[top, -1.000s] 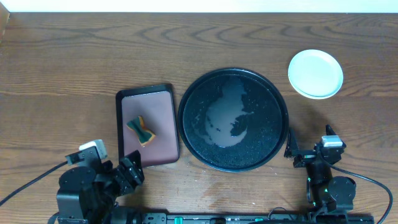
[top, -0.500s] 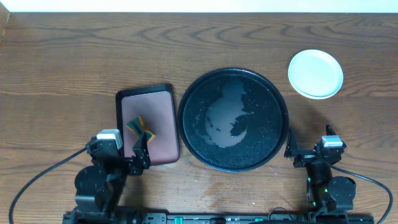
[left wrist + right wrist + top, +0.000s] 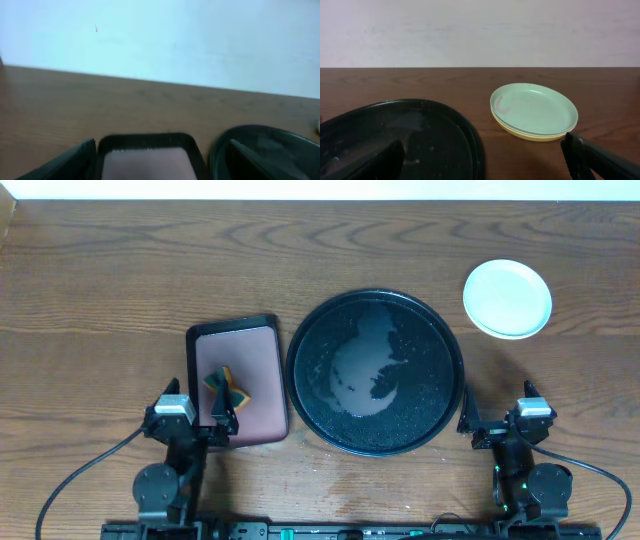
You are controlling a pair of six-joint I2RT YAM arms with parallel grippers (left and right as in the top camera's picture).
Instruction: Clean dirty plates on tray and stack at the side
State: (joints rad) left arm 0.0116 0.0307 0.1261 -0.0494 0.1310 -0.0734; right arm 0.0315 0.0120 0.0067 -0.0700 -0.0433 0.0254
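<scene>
The plates (image 3: 507,298) sit stacked on the table at the back right, off the tray. In the right wrist view the top plate is mint (image 3: 535,111) with a faint reddish smear, and a yellow plate's edge (image 3: 530,135) shows beneath it. The large round black tray (image 3: 300,370) lies in the middle, wet and holding no plates; it also shows in the right wrist view (image 3: 420,135) and the left wrist view (image 3: 265,142). My left gripper (image 3: 200,416) (image 3: 160,167) is open and empty at the near edge of the maroon tray. My right gripper (image 3: 497,412) (image 3: 482,165) is open and empty, right of the black tray's front.
A small rectangular maroon tray with a black rim (image 3: 255,345) (image 3: 150,157) lies left of the black tray. A yellow-green sponge (image 3: 227,390) rests on it. Both arm bases stand at the table's front edge.
My left arm has moved forward and turned and now faces the maroon tray squarely. The right arm, plates and trays have not moved.
</scene>
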